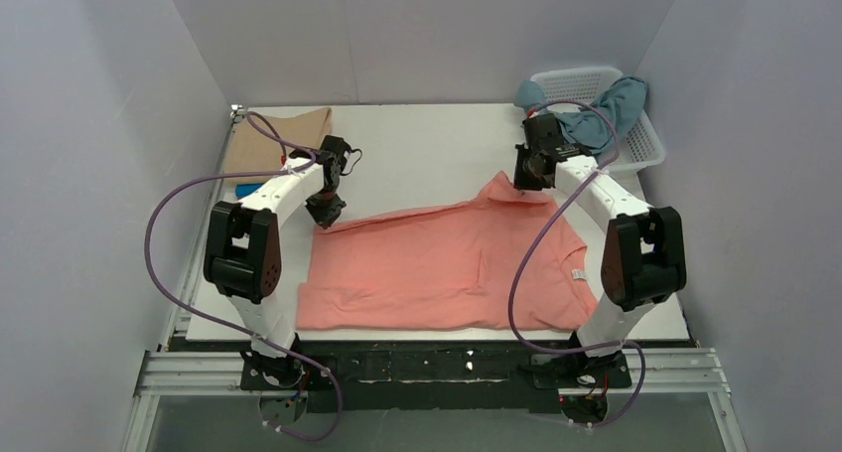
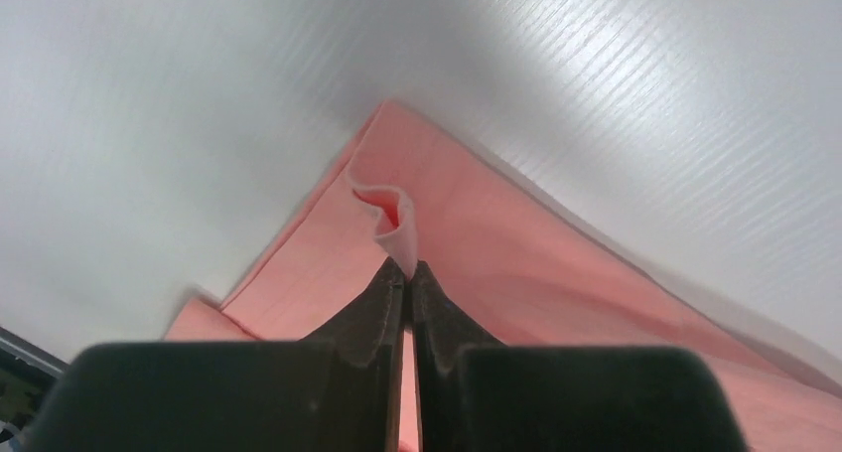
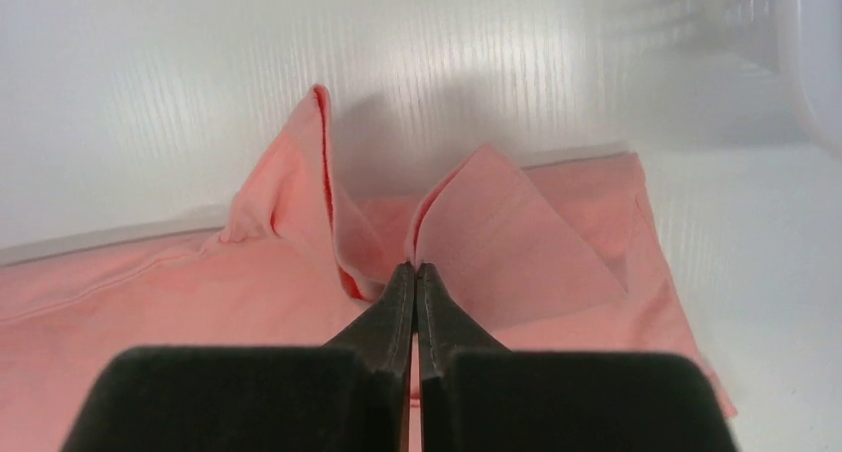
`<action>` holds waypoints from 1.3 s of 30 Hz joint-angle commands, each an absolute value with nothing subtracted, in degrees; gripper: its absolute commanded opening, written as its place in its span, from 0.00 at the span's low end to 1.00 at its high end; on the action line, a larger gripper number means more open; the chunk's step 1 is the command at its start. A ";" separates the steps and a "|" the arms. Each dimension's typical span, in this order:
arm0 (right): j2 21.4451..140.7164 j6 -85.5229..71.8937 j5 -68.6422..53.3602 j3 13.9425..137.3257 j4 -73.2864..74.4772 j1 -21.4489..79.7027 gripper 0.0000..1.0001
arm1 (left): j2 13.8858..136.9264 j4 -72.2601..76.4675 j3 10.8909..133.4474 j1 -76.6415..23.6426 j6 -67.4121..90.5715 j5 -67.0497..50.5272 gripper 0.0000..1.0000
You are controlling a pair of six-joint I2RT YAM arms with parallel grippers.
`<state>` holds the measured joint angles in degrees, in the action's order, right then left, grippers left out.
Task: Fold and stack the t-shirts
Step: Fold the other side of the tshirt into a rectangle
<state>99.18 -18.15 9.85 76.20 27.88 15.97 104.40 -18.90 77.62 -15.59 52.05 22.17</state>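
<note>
White table (image 1: 417,144) fills the scene. Salmon pink t-shirt (image 1: 437,268) lies spread flat across its near middle, collar end to the right. White lattice basket (image 1: 650,149) sits far right, with the dusty grey-blue t-shirt (image 1: 606,109) heaped in it and hanging over the rim. Beige tan t-shirt (image 1: 268,144) lies folded far left, a bit of bright blue cloth (image 1: 244,189) at its near edge. My left pincer (image 2: 407,270) is clamped tight on the salmon shirt's far-left corner. My right pincer (image 3: 414,270) is clamped tight on a raised fold at its far-right edge.
</note>
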 commanded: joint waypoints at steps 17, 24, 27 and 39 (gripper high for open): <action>72.84 -22.01 14.49 56.36 37.48 22.69 0.01 | 84.64 -21.89 59.89 -17.60 52.94 19.43 0.00; 66.09 -23.01 18.51 55.70 47.12 23.73 0.01 | 80.58 -22.98 57.66 -17.72 53.06 17.85 0.00; 64.29 -22.82 17.34 56.98 48.81 23.80 0.01 | 79.41 -23.86 58.10 -17.67 52.09 17.09 0.00; 60.53 -26.82 10.32 49.40 50.04 23.90 0.04 | 78.09 -26.70 51.87 -17.71 52.03 14.88 0.06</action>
<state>62.35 -23.07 13.10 52.45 47.13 23.66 79.61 -18.06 55.33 -17.47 52.31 16.36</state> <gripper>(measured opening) 0.024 0.024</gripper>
